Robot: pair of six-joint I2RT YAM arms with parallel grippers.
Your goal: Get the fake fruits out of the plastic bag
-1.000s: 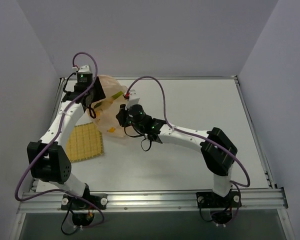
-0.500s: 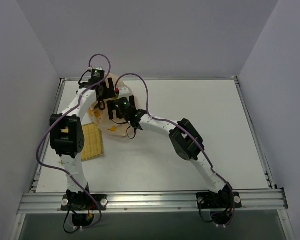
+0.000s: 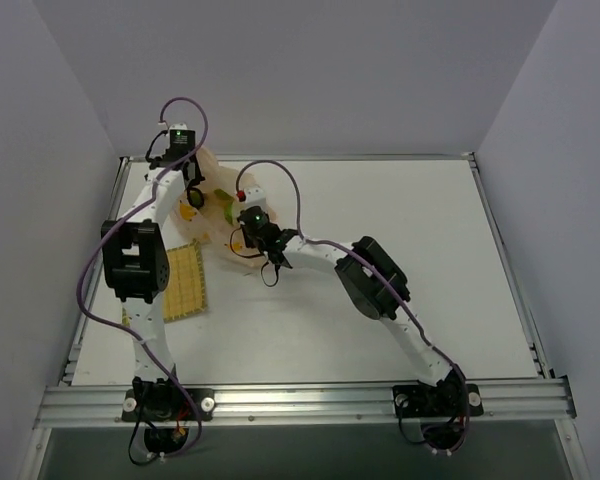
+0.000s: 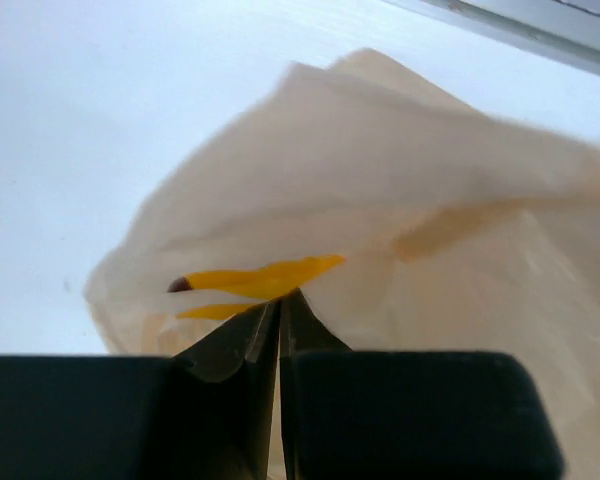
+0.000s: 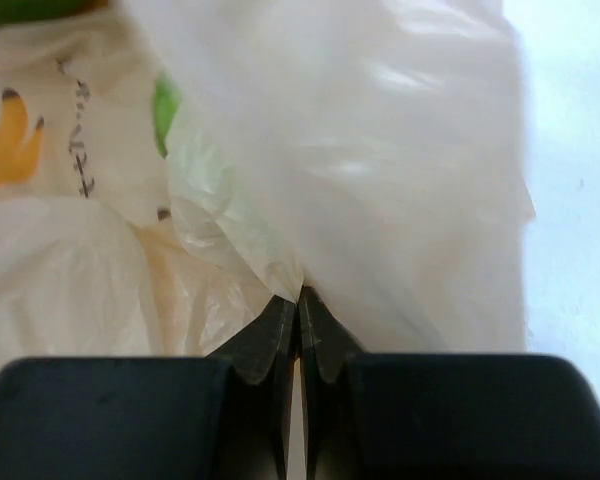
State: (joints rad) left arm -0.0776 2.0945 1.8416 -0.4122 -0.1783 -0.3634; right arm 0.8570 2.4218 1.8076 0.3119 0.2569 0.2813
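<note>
At the table's 11 o'clock corner: plastic bag [image 3: 212, 228], close to the far and left edges.
Open room: bare table [image 3: 430, 250] from 12 to 5 o'clock; yellow mat [image 3: 175, 283] at the bag's 7 o'clock.
Left gripper [image 4: 280, 298]: fingers together, pinching bag film.
Right gripper [image 5: 298, 296]: fingers together on a film fold.
Right wrist view: green fake fruit [image 5: 164, 115] behind film; left wrist view shows film and orange print [image 4: 265, 280].

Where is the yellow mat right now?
In the top view, the yellow mat lies on the left side of the table, partly hidden by the left arm, just nearer the robot than the plastic bag.
</note>
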